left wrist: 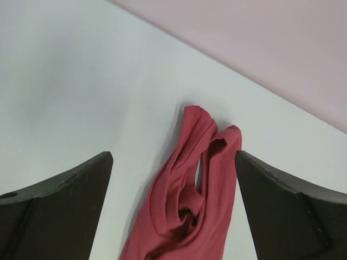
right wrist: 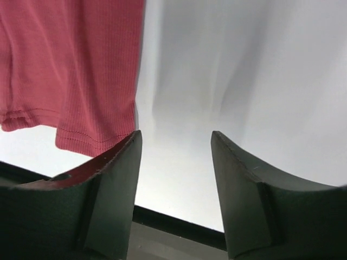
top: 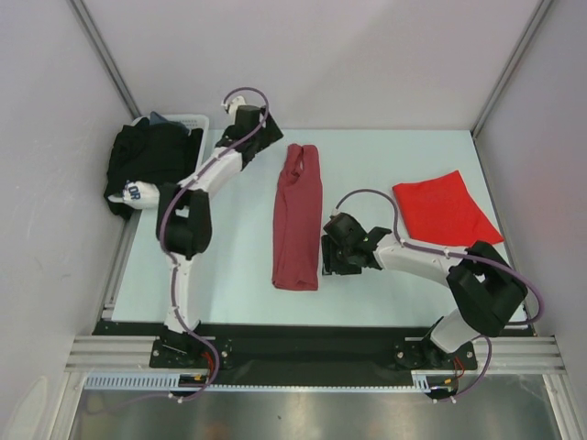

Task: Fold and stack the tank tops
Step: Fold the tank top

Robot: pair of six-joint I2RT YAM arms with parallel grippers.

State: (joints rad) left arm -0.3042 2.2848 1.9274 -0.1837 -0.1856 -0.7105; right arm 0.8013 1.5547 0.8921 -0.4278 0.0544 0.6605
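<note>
Lab robot cell; white wall panels (top: 321,55), aluminium-framed table (top: 238,266)

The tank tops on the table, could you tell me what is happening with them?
Folding is under way. The maroon tank top lies folded into a long strip mid-table. The left hand is open near its strap end, and the right hand sits open beside its hem, neither holding anything. The bright red tank top lies folded on the right, not yet stacked.
</note>
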